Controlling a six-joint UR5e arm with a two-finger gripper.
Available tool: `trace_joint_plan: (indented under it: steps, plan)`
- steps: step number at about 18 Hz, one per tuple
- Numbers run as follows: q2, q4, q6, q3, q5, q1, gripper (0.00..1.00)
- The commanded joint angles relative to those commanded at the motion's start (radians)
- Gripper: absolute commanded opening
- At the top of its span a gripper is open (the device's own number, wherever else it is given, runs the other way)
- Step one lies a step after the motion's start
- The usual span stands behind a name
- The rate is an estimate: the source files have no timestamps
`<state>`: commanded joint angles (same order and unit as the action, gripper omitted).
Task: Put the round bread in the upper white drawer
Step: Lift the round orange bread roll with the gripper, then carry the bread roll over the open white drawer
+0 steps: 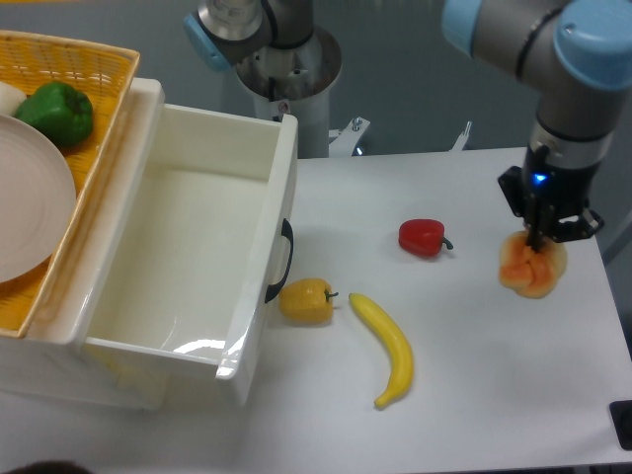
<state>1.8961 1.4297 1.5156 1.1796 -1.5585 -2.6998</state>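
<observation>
The gripper (pixel 538 240) is clamped on the top of the bread (pixel 532 268) over the right side of the table (pixel 474 395), right of the red pepper (pixel 423 237), well away from the open drawer (pixel 252 286) on the left with the yellow pepper (pixel 305 300) and banana (pixel 386 346) in between.

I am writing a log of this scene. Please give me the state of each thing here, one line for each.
Bread: held by the gripper at the table's right side.
Gripper: shut on the bread.
Drawer: open, empty.
Basket: holds a green pepper and a plate.
Banana: lying on the table.
</observation>
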Motion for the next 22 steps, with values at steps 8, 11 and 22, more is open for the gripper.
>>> trace_joint_plan:
  steps: [8,11,22]
  plan:
    - [-0.146,0.002,-0.155,0.092,0.171,0.058,0.0]
    - [-0.201,0.0,-0.276,0.124,0.201,0.142,0.0]
    - [-0.268,-0.012,-0.423,0.276,0.239,0.383,0.0]
